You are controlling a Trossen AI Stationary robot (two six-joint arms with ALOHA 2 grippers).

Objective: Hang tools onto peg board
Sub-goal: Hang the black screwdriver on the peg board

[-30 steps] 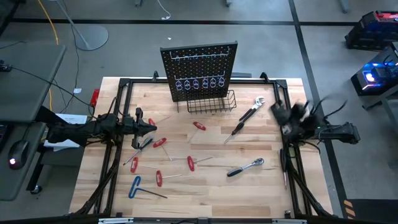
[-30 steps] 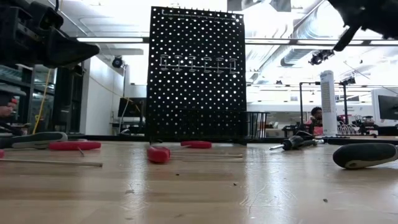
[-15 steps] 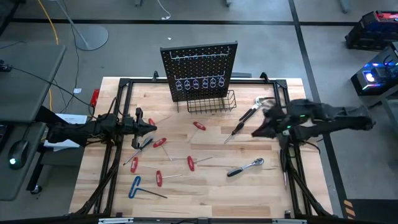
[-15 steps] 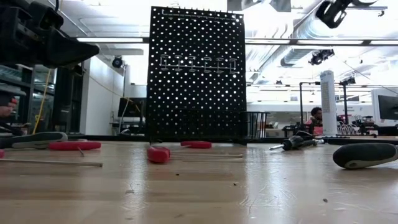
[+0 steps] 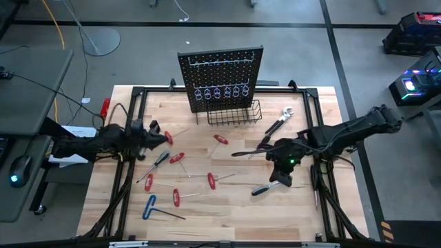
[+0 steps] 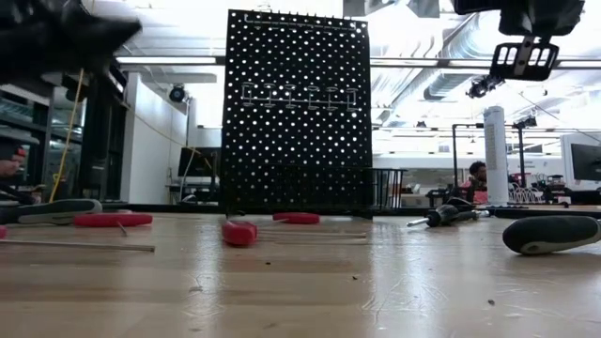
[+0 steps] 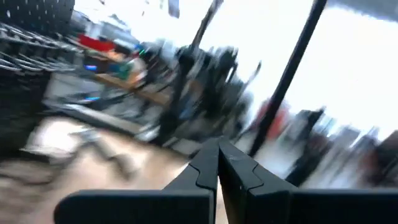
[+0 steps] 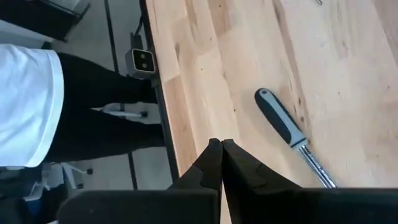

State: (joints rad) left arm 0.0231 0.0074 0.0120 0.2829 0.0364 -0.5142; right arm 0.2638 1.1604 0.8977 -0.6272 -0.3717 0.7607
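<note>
Wooden table [image 5: 289,207], left gripper [image 5: 167,138] blurred, right gripper [image 5: 281,180] partly cropped, both pinched closed, empty

Grey floor [image 5: 289,55] surrounds the pale wooden bench [image 5: 234,207] — a yellow cable [image 5: 60,27] at ten o'clock, blue-lit equipment [image 5: 413,83] at two o'clock. Beyond, ceiling ducts [image 6: 451,47] and bright strip lights [image 6: 169,60] — workshop clutter.

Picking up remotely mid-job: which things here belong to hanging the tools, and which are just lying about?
Job:
peg board
red T-handle keys
blue T-handle key
ratchet
wrench
black-handled screwdriver
right gripper, shut

Lying about:
computer mouse
yellow cable
</note>
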